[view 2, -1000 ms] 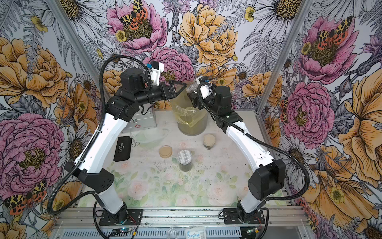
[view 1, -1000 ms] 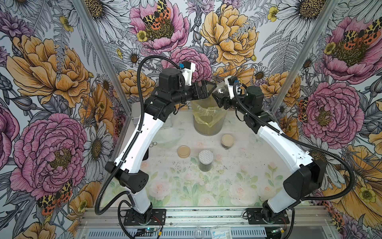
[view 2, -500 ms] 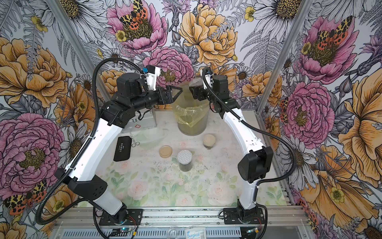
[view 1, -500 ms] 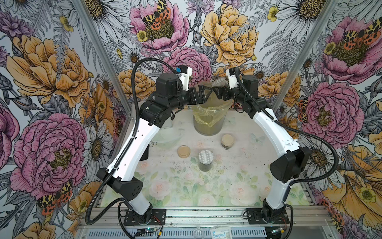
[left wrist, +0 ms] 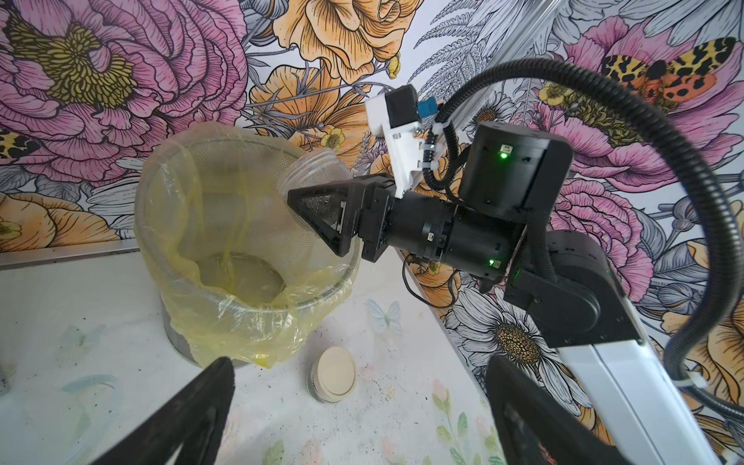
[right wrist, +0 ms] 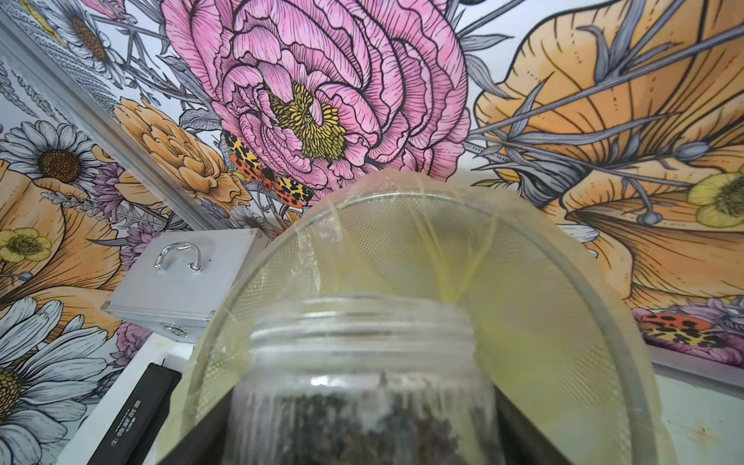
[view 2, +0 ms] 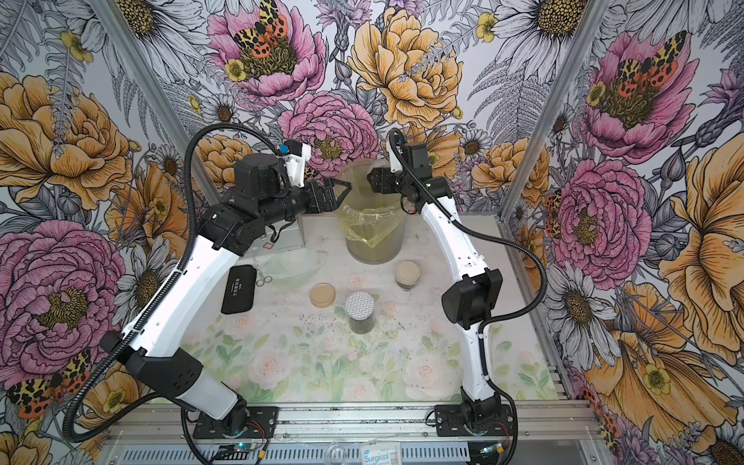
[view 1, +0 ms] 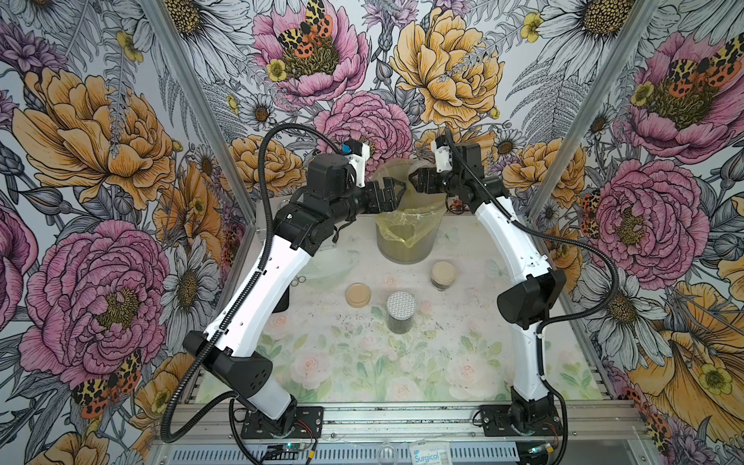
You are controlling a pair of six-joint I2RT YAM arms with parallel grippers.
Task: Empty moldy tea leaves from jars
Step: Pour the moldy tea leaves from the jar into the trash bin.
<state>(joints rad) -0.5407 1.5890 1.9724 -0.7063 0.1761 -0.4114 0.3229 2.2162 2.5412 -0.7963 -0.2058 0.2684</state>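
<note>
My right gripper (view 1: 414, 183) (left wrist: 322, 217) is shut on an open, lidless clear jar (left wrist: 318, 171) (right wrist: 362, 362), held tilted above the rim of the translucent bin (view 1: 406, 209) lined with a yellow bag. Dark tea leaves (right wrist: 362, 426) show through the glass inside it. My left gripper (view 1: 396, 191) (left wrist: 362, 386) stands open and empty beside the bin's left rim, apart from the jar. Two closed jars stand on the table in both top views: one with a tan lid (view 1: 443, 273) (left wrist: 334, 378), one with a silver dotted lid (view 1: 400, 310). A loose tan lid (view 1: 357, 294) lies to their left.
A silver metal case (view 2: 286, 237) (right wrist: 181, 273) stands at the back left. In front of it are a clear bowl (view 2: 294, 269), small scissors (view 2: 261, 277) and a black case (view 2: 239, 290). Dark crumbs are scattered over the floral table top (view 2: 322, 362).
The two grippers were close together over the bin. My right arm has straightened up and carried the jar lower over the bin; my left gripper has drawn back to the left, still open.
</note>
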